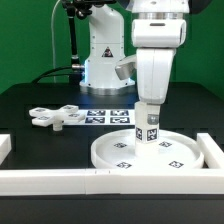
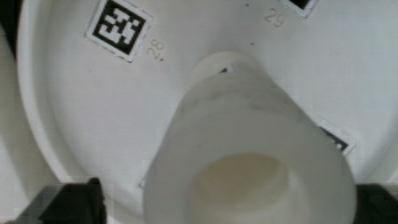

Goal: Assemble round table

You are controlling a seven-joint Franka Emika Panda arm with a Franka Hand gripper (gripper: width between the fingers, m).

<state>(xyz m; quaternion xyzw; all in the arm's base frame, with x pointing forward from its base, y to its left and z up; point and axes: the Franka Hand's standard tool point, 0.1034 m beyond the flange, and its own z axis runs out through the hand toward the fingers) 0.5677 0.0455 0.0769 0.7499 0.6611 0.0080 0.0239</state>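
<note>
The fingers [image 2: 68, 205] are spread wide, though not as wide as they go, and nothing is held between them. They are seen as dark tips on either side of the leg [image 1: 148, 128], near its top. Whether the leg is touched cannot be told.

The leg is stood upright on the round disc [image 1: 185, 152], about in the middle. The round disc is laid flat on the worktop [image 1: 30, 100], tucked into the corner made by the white rails [image 1: 60, 180]. The cross base [image 1: 55, 117] is laid well apart, at the exterior view's left, just beside the marker board [image 1: 108, 116].

The leg is judged to be light, hard, smooth plastic — a bit slippery, and easily tipped. It is best taken by its round sides, up high, with the squeeze kept level.
</note>
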